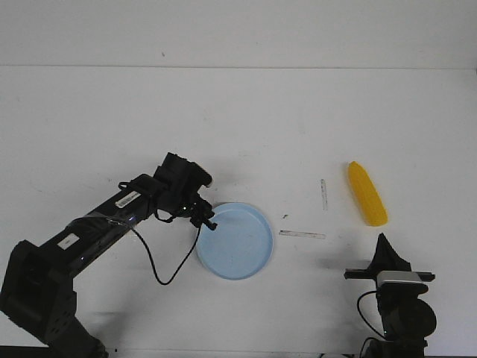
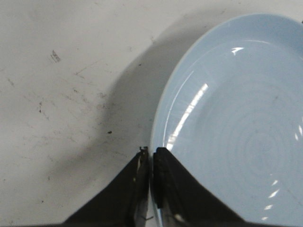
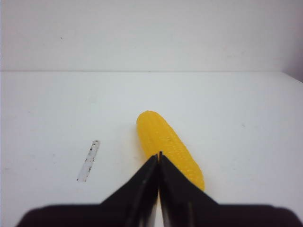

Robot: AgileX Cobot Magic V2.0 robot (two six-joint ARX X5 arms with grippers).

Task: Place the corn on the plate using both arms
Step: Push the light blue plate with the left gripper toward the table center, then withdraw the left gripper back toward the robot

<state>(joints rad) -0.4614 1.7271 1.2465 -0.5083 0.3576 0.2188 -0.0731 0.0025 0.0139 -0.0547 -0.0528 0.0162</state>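
The pale blue plate (image 1: 240, 246) lies on the white table left of centre. My left gripper (image 1: 209, 222) is at the plate's left rim. In the left wrist view the plate (image 2: 236, 118) fills the right side, and the left gripper (image 2: 151, 152) is shut on the rim, one finger outside it and one on the plate. The yellow corn (image 1: 367, 194) lies on the table at the right, apart from the plate. My right gripper (image 1: 383, 242) is shut and empty, just short of the corn's near end. In the right wrist view the corn (image 3: 163, 135) lies just beyond the closed right gripper (image 3: 158, 155).
Two pale tape strips lie between the plate and the corn, one (image 1: 302, 234) flat and one (image 1: 323, 194) upright; one strip (image 3: 89, 160) shows in the right wrist view. A black cable (image 1: 160, 272) loops from the left arm beside the plate. The table's back edge meets a wall.
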